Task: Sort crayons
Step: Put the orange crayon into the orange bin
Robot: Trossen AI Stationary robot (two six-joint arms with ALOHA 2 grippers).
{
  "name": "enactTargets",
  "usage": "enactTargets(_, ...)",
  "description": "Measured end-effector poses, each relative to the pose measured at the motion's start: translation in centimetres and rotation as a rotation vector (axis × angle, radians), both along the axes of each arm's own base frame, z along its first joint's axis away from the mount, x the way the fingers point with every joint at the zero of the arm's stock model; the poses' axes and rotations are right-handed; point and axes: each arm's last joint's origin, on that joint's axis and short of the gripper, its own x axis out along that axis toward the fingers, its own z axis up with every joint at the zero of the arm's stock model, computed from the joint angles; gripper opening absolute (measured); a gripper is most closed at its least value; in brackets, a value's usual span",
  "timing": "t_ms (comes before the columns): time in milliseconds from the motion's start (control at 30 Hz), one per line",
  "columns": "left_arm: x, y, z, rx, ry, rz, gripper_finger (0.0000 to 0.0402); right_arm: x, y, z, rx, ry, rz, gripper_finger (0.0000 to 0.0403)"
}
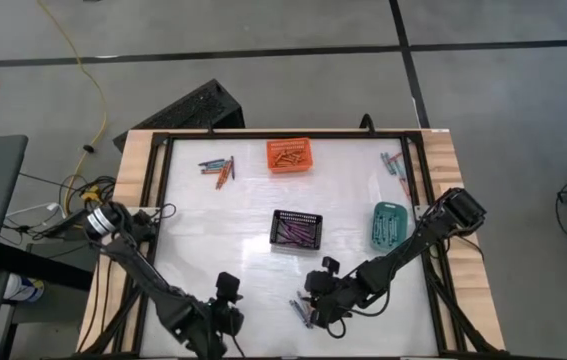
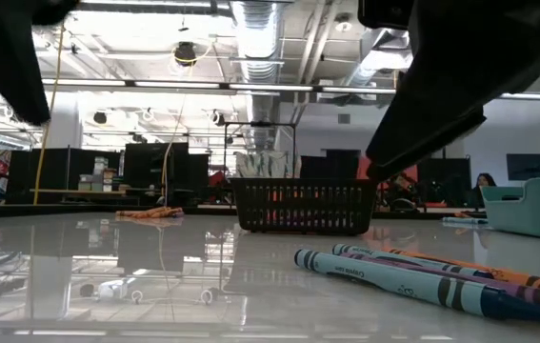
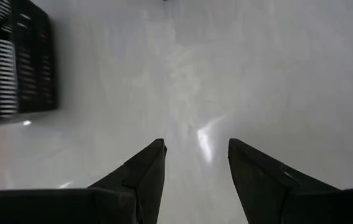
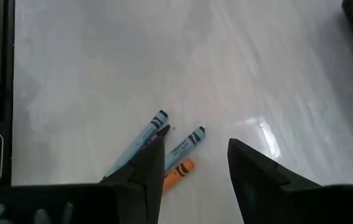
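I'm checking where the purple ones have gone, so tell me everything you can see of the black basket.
The black basket is a small rectangular bin that looks like plastic, with slatted, see-through walls and an open top. It sits upright and flat on the white table, near the middle, apart from the other baskets. Purple crayons lie inside it. No tool touches it.

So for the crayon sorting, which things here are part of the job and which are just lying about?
Part of the job:
loose crayons under the right gripper
crayon clusters
orange basket
black basket
teal basket

Lying about:
yellow cable
black case
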Motion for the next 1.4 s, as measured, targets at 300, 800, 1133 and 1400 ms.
enactTargets(300,0.8,1.8,-2.8,-0.097,-0.027,-0.032,0.0164,-0.2,0.3,-0.2,-0.009,-0.004,-0.01,0.0168)
enactTargets(800,1.9,2.6,-3.1,-0.158,-0.045,-0.069,0.0164,0.1,3.1,0.1,-0.162,0.087,-0.091,0.0168)
enactTargets(1133,2.1,2.4,-3.0,-0.178,-0.068,-0.075,0.0164,1.0,3.3,-3.0,-0.105,0.163,-0.137,0.0168)
enactTargets(1400,2.2,2.4,-3.0,-0.19,-0.055,-0.089,0.0164,0.8,4.0,-1.6,-0.209,0.148,-0.158,0.0158)
